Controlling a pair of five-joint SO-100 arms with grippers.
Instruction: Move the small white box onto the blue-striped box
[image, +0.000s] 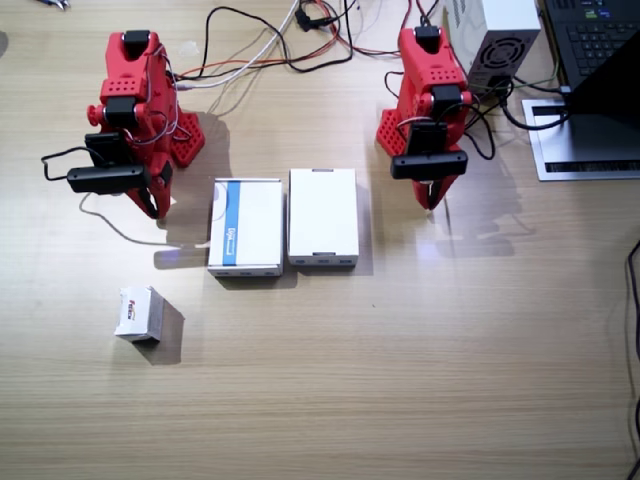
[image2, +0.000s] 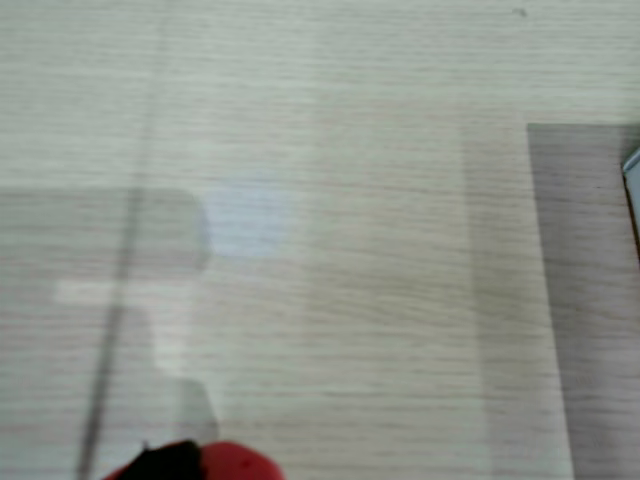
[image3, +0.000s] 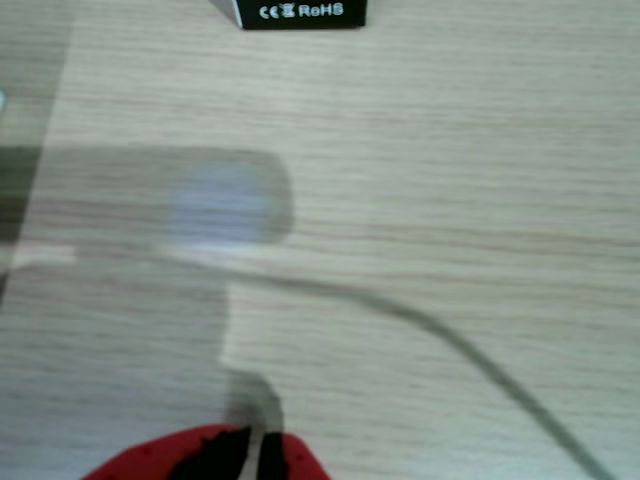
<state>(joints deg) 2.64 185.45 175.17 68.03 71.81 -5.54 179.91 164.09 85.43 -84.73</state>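
Note:
The small white box, with a red-and-dark logo, stands on the table in front of the right arm, apart from everything. The blue-striped box lies flat mid-table. My right gripper hangs shut beside the striped box's far corner, holding nothing. In a wrist view its jaws are closed over bare table, and a black face printed CE RoHS shows at the top edge. My left gripper hangs shut and empty; only its tip shows in a wrist view.
A plain white box lies against the striped box, its corner just in view. A thin cable trails by the right arm. Cables, a grey power unit and a laptop crowd the back.

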